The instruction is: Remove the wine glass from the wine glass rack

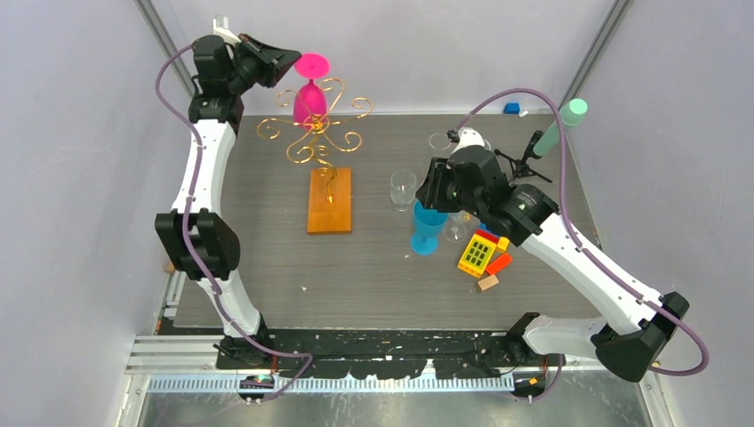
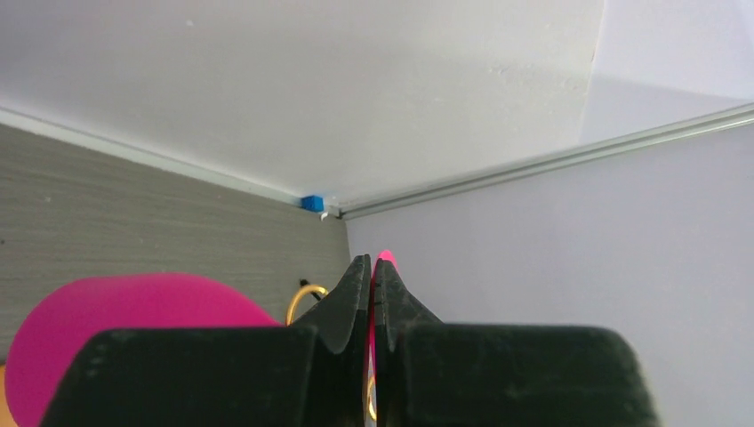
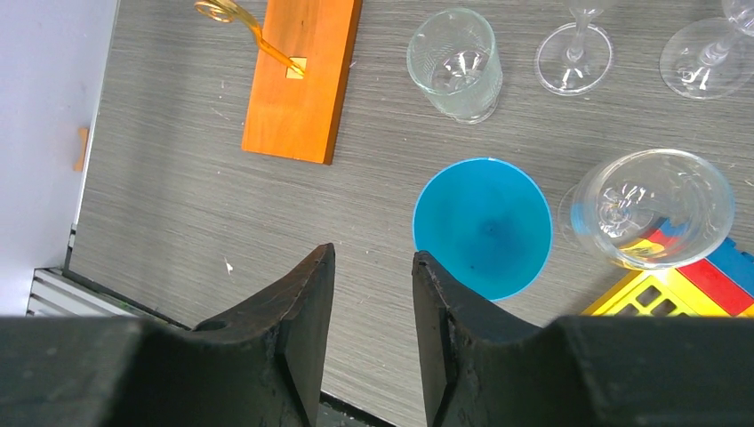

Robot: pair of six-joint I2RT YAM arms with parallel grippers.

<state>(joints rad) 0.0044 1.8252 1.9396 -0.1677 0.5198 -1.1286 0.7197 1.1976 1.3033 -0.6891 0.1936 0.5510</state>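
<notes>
My left hand (image 2: 372,267) pinching foot edge of opaque pink wine glass (image 1: 309,102), hanging upside-down at top of gold wire scroll rack (image 1: 330,203). Risking: thin grip slipping, stem snagging scroll, rack tipping.

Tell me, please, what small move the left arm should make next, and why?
Probably move the left claw up and away toward the back wall. It is shut on the foot of the pink wine glass, which hangs bowl down, apparently among the curled arms of the gold rack, so the stem should come clear.
</notes>
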